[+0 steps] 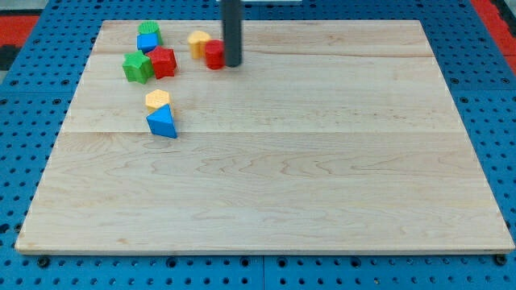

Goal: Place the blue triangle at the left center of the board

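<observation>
Blue triangle (162, 123) is seen on a pale wooden board (322, 177), well to the view's left of and below my tip (232, 65), with a yellow block (158, 99) touching its upper side. No pincer is fitted, so no grip state can be told. Blue pegboard (24, 145) is laid around the board. Farther up, a red block (214, 54) is touched by the tip's left side; a second yellow block (198, 43) is partly hidden behind it. Further left, a red star (164, 62), green block (137, 67), then blue (146, 43) and green (150, 31) pieces are clustered, shapes unclear. The rod is cut off above.
</observation>
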Action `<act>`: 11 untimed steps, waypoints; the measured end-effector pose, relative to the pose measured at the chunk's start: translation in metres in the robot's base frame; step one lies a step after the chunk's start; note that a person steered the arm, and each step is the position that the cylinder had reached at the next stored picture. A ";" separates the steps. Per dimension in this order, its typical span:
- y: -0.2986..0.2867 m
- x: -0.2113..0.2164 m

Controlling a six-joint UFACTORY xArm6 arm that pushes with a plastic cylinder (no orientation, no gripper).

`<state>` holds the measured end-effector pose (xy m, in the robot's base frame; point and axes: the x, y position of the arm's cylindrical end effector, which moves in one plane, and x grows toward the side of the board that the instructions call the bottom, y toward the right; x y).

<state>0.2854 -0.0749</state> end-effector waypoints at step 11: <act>-0.080 0.090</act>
